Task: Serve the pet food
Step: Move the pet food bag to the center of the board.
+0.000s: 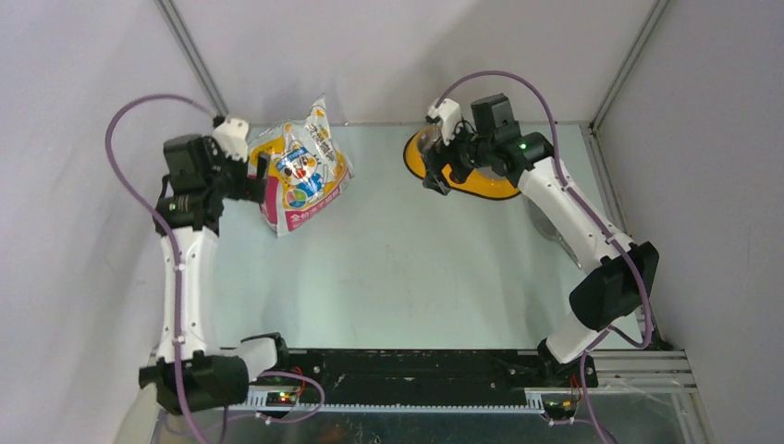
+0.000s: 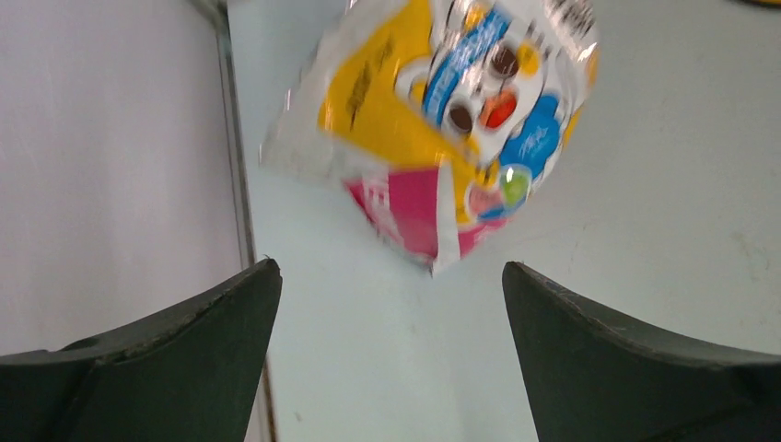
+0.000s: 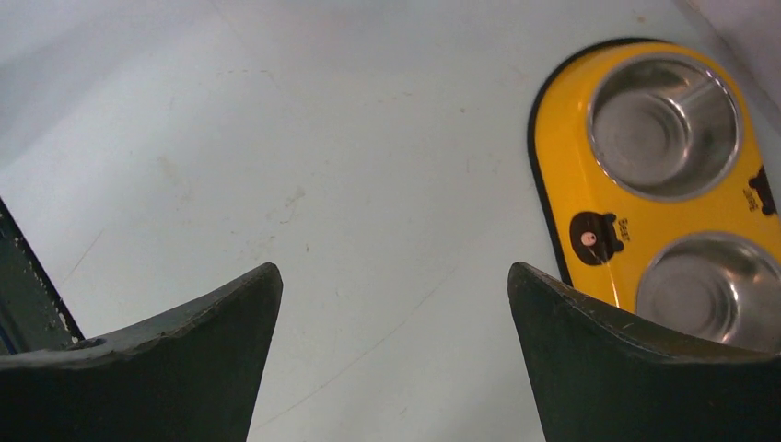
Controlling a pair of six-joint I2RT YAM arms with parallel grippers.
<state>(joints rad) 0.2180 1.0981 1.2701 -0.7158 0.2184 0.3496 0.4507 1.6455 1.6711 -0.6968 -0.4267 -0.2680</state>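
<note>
**Bag at far left, feeder at far right**

The pet food bag (image 1: 300, 174) is lying on the table (image 1: 407, 268) in its far left part, near the back wall. The double-bowl feeder (image 1: 495, 188) is sitting at the far right, well apart from the bag. The left gripper (image 1: 262, 178) is hanging just beside the bag's left side. The right gripper (image 1: 439, 176) is hanging at the feeder's left end; its wrist view is showing the feeder to the right of the fingers.

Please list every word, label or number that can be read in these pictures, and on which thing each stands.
Glossy white-orange-pink bag with cartoon cat: printed lettering, too blurred to read.
Yellow oval double-bowl feeder: small word beside the black bear mark, too small to read.
No text can be quoted with certainty.
</note>
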